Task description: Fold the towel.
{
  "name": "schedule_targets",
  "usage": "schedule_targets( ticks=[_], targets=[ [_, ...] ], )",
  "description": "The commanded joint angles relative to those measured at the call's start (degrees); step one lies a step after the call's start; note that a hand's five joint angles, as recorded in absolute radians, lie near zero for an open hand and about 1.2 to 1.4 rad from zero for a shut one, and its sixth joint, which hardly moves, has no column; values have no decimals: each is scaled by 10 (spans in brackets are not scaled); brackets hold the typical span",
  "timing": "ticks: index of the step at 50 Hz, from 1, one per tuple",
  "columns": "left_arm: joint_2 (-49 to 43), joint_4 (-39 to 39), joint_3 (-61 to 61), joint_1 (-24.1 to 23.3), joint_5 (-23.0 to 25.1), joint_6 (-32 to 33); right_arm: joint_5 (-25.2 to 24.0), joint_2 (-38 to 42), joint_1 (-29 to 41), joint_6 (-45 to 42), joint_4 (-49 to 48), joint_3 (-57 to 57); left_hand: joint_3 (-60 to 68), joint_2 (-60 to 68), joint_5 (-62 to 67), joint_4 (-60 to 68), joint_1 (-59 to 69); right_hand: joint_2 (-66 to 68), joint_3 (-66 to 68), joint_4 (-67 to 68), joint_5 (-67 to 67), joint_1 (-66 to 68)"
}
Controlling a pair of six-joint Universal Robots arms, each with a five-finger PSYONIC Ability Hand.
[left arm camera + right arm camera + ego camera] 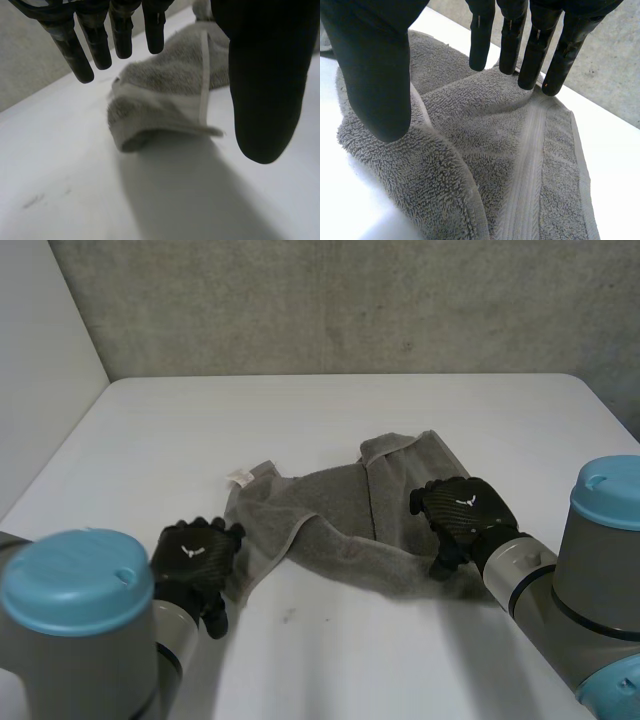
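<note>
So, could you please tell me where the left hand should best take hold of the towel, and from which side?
Probably the hemmed corner of the towel nearest the left hand, approached from the robot's left. It curls up off the table there, between the open fingers and thumb, so a pinch could close on it.

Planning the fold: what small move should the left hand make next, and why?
Probably lower the left hand and pinch the near corner of the rumpled grey terry towel: it lies ungrasped between the straight fingers and thumb, while the open right hand is over the towel's other end.
</note>
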Motion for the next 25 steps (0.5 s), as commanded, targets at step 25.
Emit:
schedule_targets(
  ticks=[25],
  targets=[
    [-116, 141, 17, 10, 3, 101, -2, 2, -1, -1, -2, 5, 148, 148, 147, 147, 148, 3, 7, 8, 13, 34]
  ],
)
